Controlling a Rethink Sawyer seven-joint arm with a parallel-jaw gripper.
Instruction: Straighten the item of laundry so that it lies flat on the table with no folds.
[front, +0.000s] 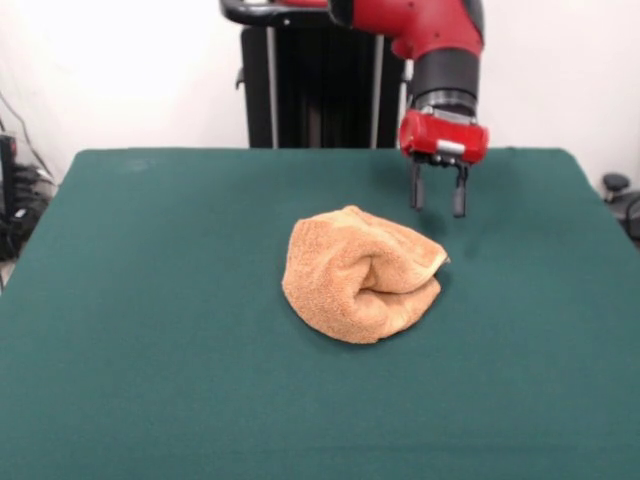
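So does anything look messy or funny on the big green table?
Yes. The orange-tan terry towel sits crumpled in a lump mid-table, folded over itself with an edge tucked in, not flat. The red-and-black gripper hangs open just behind its right side, not touching. The dark green felt table shows no spills or damage.

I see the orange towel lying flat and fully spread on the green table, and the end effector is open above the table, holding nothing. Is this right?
Not quite. In the front view the towel is not flat or spread: it lies bunched in a folded heap on the green table. The rest holds: the end effector is open above the table, holding nothing.
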